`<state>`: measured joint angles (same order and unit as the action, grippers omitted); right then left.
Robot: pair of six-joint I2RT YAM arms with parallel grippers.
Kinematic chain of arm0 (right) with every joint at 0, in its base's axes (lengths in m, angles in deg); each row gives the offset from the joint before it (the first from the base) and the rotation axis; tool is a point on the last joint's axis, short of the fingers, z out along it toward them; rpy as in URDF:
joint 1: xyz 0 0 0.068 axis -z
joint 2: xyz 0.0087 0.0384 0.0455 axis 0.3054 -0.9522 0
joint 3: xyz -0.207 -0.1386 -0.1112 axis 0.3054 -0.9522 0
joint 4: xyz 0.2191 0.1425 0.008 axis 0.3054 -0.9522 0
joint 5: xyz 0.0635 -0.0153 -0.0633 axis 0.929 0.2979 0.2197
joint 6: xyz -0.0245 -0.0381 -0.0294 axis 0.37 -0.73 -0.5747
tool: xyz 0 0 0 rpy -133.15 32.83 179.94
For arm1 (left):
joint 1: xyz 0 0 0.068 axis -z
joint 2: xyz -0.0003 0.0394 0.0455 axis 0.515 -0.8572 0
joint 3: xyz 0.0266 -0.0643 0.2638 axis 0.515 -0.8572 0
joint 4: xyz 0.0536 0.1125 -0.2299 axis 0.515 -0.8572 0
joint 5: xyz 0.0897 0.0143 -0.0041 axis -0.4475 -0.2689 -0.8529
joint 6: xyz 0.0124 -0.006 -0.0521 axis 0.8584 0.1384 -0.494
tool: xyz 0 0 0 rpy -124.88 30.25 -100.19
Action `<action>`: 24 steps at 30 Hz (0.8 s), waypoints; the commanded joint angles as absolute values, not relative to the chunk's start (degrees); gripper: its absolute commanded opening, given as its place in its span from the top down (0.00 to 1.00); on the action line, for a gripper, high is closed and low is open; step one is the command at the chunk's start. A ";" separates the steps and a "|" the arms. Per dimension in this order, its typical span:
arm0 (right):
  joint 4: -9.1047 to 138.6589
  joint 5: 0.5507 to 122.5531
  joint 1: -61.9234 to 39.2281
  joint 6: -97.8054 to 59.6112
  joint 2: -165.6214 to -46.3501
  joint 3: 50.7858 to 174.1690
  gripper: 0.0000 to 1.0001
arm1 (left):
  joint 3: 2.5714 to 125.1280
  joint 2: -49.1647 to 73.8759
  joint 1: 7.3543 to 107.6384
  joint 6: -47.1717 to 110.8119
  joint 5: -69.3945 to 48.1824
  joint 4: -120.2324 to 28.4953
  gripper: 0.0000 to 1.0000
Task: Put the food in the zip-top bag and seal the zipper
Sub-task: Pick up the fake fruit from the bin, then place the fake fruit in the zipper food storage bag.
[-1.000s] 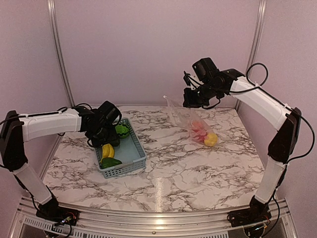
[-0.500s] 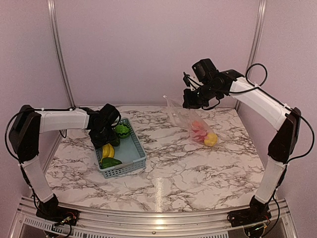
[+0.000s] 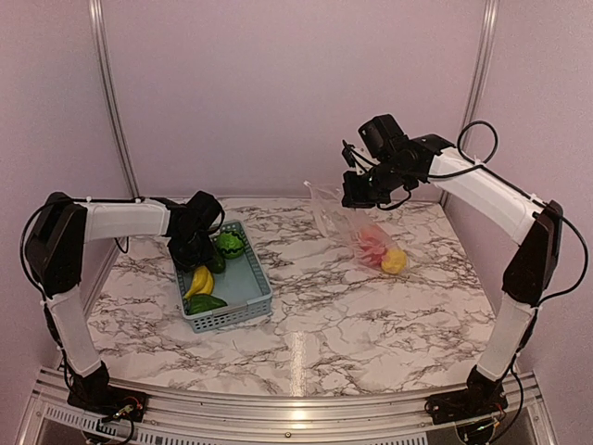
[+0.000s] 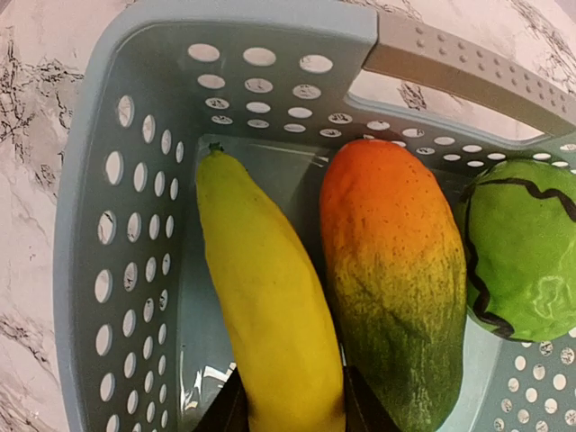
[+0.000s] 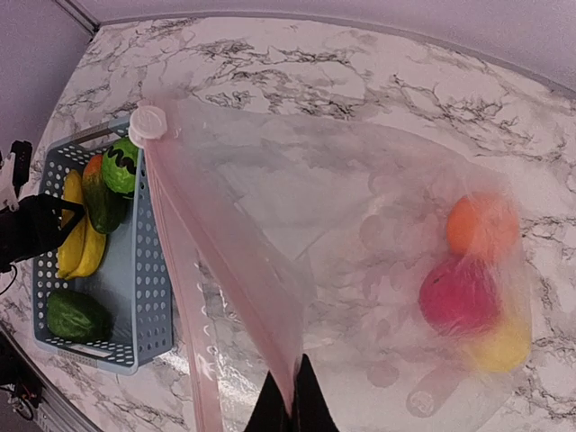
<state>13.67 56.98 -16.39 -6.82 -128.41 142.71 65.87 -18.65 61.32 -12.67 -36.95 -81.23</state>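
My left gripper (image 4: 292,418) is down in the grey-blue basket (image 4: 90,180), its jaws pressed on both sides of a yellow banana (image 4: 270,306); in the top view it (image 3: 202,255) is at the basket's far end. Beside the banana lie an orange-green mango (image 4: 396,270) and a striped green round piece (image 4: 522,252). My right gripper (image 5: 292,400) is shut on the mouth edge of the clear zip-top bag (image 5: 360,225) and holds it up above the table (image 3: 357,197). The zipper strip (image 5: 216,261) ends at a whitish slider (image 5: 148,121). Orange (image 5: 481,225), red (image 5: 459,292) and yellow (image 5: 499,346) pieces lie inside the bag.
The basket (image 3: 250,298) stands at the left middle of the marble table, with another green piece (image 3: 206,303) at its near end. The bag's bottom rests on the table at the right back (image 3: 380,255). Pink walls and metal posts enclose the table.
My left arm has shifted its gripper a little at the basket's far end and down over the banana. My right gripper and the bag have barely moved.
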 commanded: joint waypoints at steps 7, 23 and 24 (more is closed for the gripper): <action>14.91 56.72 -16.50 -8.06 -127.47 144.33 1.00 | 71.16 -10.31 61.76 -10.48 -36.17 -85.14 0.79; 14.20 61.07 -16.84 -5.79 -130.59 152.39 1.00 | 79.28 -0.90 70.17 6.71 -34.64 -58.51 0.83; 14.22 61.50 -16.93 -5.48 -130.75 152.75 1.00 | 78.73 -0.43 70.68 7.96 -33.97 -55.19 0.83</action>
<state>13.91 59.25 -16.46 -6.99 -129.61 149.29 80.39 -4.77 67.99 -1.24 -35.93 -72.44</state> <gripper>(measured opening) 0.003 0.302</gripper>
